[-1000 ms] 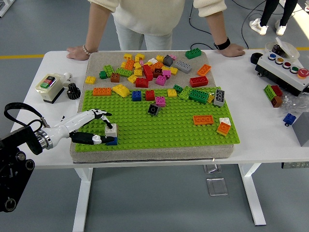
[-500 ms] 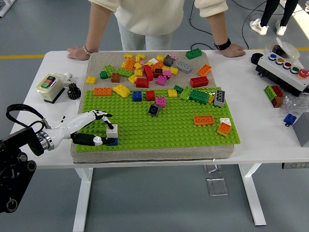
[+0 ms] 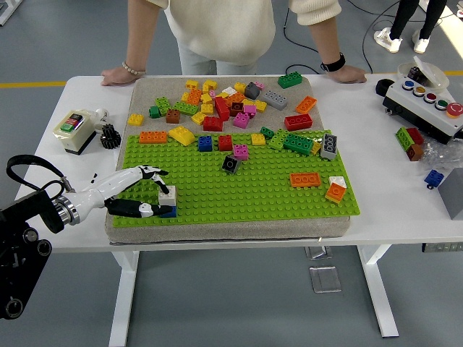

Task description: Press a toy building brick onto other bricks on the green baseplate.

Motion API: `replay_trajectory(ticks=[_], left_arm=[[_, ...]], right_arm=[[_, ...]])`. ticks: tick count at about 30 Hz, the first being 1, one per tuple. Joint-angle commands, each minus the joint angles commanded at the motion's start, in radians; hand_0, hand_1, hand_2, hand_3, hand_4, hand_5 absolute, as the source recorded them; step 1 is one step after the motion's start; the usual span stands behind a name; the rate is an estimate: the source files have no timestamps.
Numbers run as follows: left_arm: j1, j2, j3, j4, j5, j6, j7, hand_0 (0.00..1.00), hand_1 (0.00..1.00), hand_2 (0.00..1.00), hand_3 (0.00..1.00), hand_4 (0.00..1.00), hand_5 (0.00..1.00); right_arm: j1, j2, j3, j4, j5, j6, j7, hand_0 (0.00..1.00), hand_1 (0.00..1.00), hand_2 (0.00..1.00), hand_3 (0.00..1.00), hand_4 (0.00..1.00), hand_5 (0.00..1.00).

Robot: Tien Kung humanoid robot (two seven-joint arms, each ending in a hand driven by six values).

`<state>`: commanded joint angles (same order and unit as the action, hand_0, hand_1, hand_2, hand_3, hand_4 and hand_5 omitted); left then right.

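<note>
A white brick (image 3: pixel 167 195) sits on top of a blue brick (image 3: pixel 170 212) near the front left corner of the green baseplate (image 3: pixel 246 195). My left hand (image 3: pixel 148 191) reaches in from the left and rests open against this small stack: the upper fingers (image 3: pixel 153 173) curl over the white brick's top, and the thumb lies along the baseplate against the blue brick. Other bricks stand pressed on the plate farther back and to the right. My right arm is out of sight.
Several loose bricks (image 3: pixel 224 101) lie heaped on the grey mat behind the baseplate. A person stands at the far side with both hands (image 3: pixel 116 74) on the table. A small switch box (image 3: pixel 74 128) sits left; a button box (image 3: pixel 427 101) and loose bricks lie right.
None of the bricks has moved and my left hand stays on the white brick. The person has shifted slightly at the far edge.
</note>
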<state>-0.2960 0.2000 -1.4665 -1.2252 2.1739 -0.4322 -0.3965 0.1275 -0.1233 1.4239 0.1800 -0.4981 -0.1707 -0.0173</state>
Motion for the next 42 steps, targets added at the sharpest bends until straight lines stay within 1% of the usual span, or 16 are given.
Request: replay_trajectory(ticks=[7, 8, 13, 14, 18, 19, 20, 25, 26, 29, 31, 32, 34, 37, 38, 42], left_arm=[[-0.004, 0.008, -0.017, -0.049, -0.082, 0.002, 0.01, 0.998, 0.947, 0.896, 0.606, 0.998, 0.756], [-0.008, 0.008, -0.018, -0.051, -0.095, 0.005, 0.012, 0.998, 0.92, 0.872, 0.608, 0.998, 0.756], [-0.025, 0.016, -0.01, -0.041, -0.16, 0.028, 0.014, 0.998, 0.92, 0.872, 0.608, 0.998, 0.756], [-0.029, 0.018, -0.009, -0.038, -0.182, 0.031, 0.014, 0.998, 0.867, 0.844, 0.711, 0.998, 0.734], [-0.05, 0.032, -0.008, -0.036, -0.269, 0.037, 0.016, 0.998, 0.867, 0.844, 0.711, 0.998, 0.734], [-0.058, 0.036, -0.009, -0.036, -0.296, 0.032, 0.021, 0.998, 0.867, 0.844, 0.711, 0.998, 0.734], [-0.064, 0.04, -0.011, -0.035, -0.326, 0.027, 0.025, 0.998, 0.838, 0.838, 0.857, 0.998, 0.702], [-0.1, 0.056, -0.015, -0.033, -0.497, -0.015, 0.057, 0.998, 0.838, 0.838, 0.857, 0.998, 0.702], [-0.11, 0.06, -0.016, -0.031, -0.536, -0.024, 0.069, 0.958, 0.857, 0.854, 0.904, 0.998, 0.704], [-0.126, 0.065, -0.019, -0.026, -0.645, -0.042, 0.099, 0.958, 0.857, 0.854, 0.904, 0.998, 0.704], [-0.135, 0.068, -0.02, -0.022, -0.72, -0.049, 0.115, 0.958, 0.857, 0.854, 0.904, 0.998, 0.704], [-0.14, 0.069, -0.02, -0.018, -0.757, -0.05, 0.12, 0.966, 0.899, 0.9, 0.901, 0.998, 0.726], [-0.151, 0.071, -0.02, -0.009, -0.812, -0.049, 0.127, 0.966, 0.899, 0.9, 0.901, 0.998, 0.726], [-0.166, 0.075, -0.014, 0.007, -0.843, -0.044, 0.126, 0.966, 0.899, 0.9, 0.901, 0.998, 0.726], [-0.169, 0.076, -0.013, 0.01, -0.846, -0.042, 0.125, 0.998, 0.937, 0.935, 0.921, 0.998, 0.745], [-0.177, 0.081, -0.012, 0.024, -0.855, -0.045, 0.132, 0.998, 0.937, 0.935, 0.921, 0.998, 0.745]], right_arm=[[0.0, 0.0, 0.004, 0.0, 0.001, 0.002, 0.001, 0.732, 0.655, 0.707, 0.592, 0.916, 0.494], [0.0, 0.0, 0.005, 0.0, 0.0, 0.002, 0.001, 0.732, 0.655, 0.706, 0.592, 0.916, 0.495], [0.003, -0.001, 0.008, 0.0, 0.001, 0.004, -0.001, 0.732, 0.655, 0.706, 0.592, 0.916, 0.495], [0.003, -0.001, 0.009, 0.0, 0.002, 0.004, -0.001, 0.733, 0.655, 0.707, 0.592, 0.916, 0.495], [0.007, -0.001, 0.01, 0.0, 0.003, 0.001, -0.004, 0.733, 0.655, 0.707, 0.592, 0.916, 0.495], [0.007, -0.001, 0.01, 0.0, 0.004, 0.001, -0.004, 0.733, 0.655, 0.707, 0.592, 0.916, 0.495], [0.007, 0.0, 0.01, 0.0, 0.005, 0.0, -0.005, 0.732, 0.655, 0.706, 0.592, 0.916, 0.494], [0.007, 0.001, 0.013, 0.0, 0.002, -0.004, -0.012, 0.732, 0.655, 0.706, 0.592, 0.916, 0.494], [0.008, 0.001, 0.013, 0.0, 0.001, -0.005, -0.014, 0.732, 0.655, 0.707, 0.591, 0.916, 0.495], [0.012, 0.003, 0.011, 0.0, -0.004, -0.008, -0.015, 0.732, 0.655, 0.707, 0.591, 0.916, 0.495], [0.014, 0.006, 0.009, 0.0, -0.006, -0.01, -0.014, 0.732, 0.655, 0.707, 0.591, 0.916, 0.495], [0.014, 0.008, 0.008, 0.0, -0.007, -0.01, -0.012, 0.732, 0.655, 0.706, 0.592, 0.916, 0.495], [0.016, 0.011, 0.005, 0.0, -0.009, -0.01, -0.012, 0.732, 0.655, 0.706, 0.592, 0.916, 0.495], [0.018, 0.015, 0.0, 0.0, -0.014, -0.01, -0.014, 0.732, 0.655, 0.706, 0.592, 0.916, 0.495], [0.018, 0.015, -0.001, 0.0, -0.016, -0.01, -0.014, 0.733, 0.66, 0.707, 0.593, 0.916, 0.495], [0.024, 0.013, -0.006, 0.0, -0.021, -0.013, -0.019, 0.733, 0.66, 0.707, 0.593, 0.916, 0.495]])
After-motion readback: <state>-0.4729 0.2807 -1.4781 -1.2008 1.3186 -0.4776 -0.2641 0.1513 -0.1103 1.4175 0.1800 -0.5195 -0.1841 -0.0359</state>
